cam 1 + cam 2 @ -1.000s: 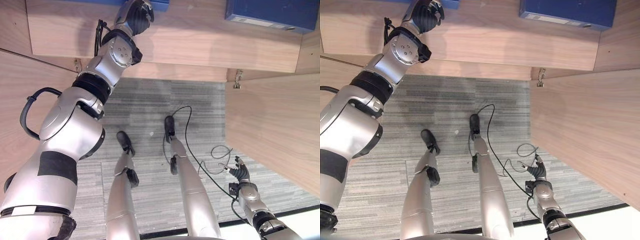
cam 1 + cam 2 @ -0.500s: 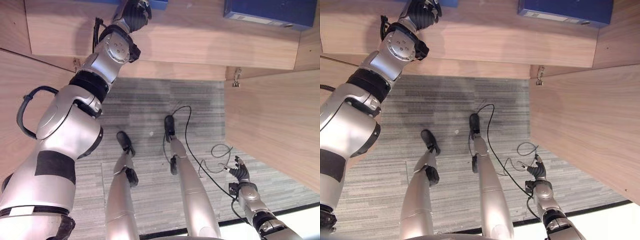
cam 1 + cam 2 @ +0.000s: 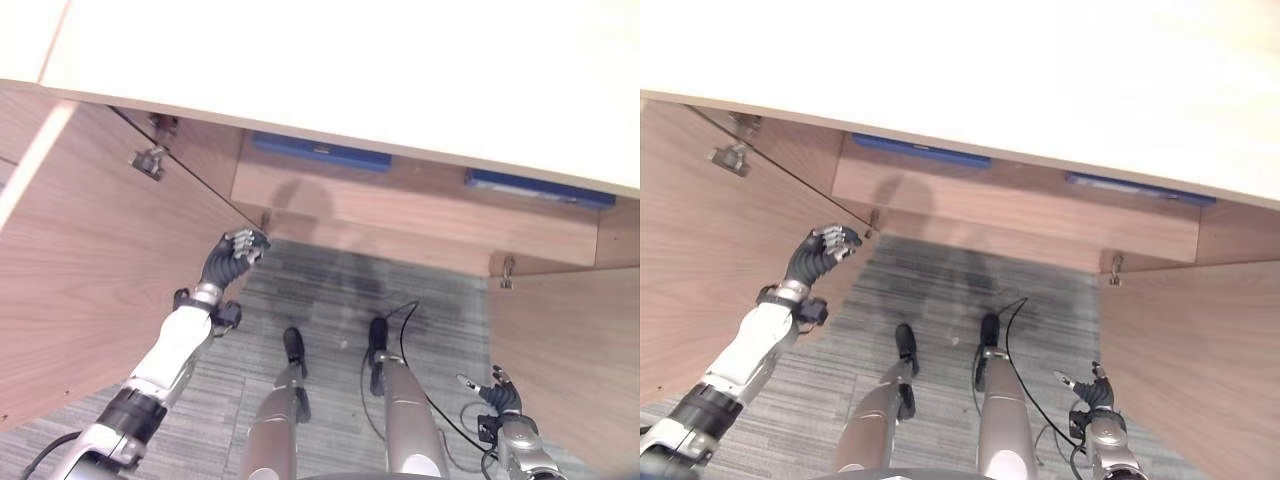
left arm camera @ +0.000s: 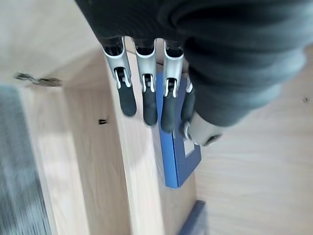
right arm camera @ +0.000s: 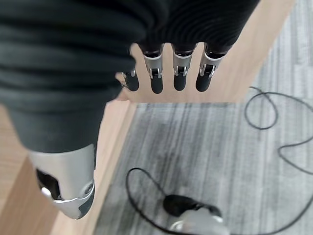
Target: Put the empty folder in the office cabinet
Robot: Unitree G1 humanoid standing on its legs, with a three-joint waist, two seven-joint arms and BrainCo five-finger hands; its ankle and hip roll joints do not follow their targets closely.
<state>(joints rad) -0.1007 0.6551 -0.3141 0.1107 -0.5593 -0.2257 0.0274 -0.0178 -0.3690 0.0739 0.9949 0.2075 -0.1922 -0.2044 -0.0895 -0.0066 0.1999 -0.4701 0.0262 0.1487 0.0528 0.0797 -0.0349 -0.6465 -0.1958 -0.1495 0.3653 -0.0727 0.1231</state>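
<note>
A blue folder [image 3: 320, 153] lies flat on the cabinet shelf [image 3: 400, 215] at its left end, seen edge-on under the cabinet top. It also appears in the left wrist view as a blue folder [image 4: 178, 161] lying on the wood past the fingertips. My left hand [image 3: 232, 258] hangs out in front of the cabinet, by the hinged side of the left door, fingers relaxed and holding nothing. My right hand [image 3: 494, 388] is low at the right, above the carpet, with straight fingers [image 5: 179, 78] and nothing in it.
A second blue folder [image 3: 540, 187] lies at the shelf's right end. The left door [image 3: 90, 270] and the right door [image 3: 570, 350] stand open on either side. The pale cabinet top [image 3: 350, 70] overhangs the shelf. Grey carpet [image 3: 940, 290] lies in front.
The view has swung up to take in the cabinet top. My left hand has come away from the blue folder on the shelf and drawn back beside the left door.
</note>
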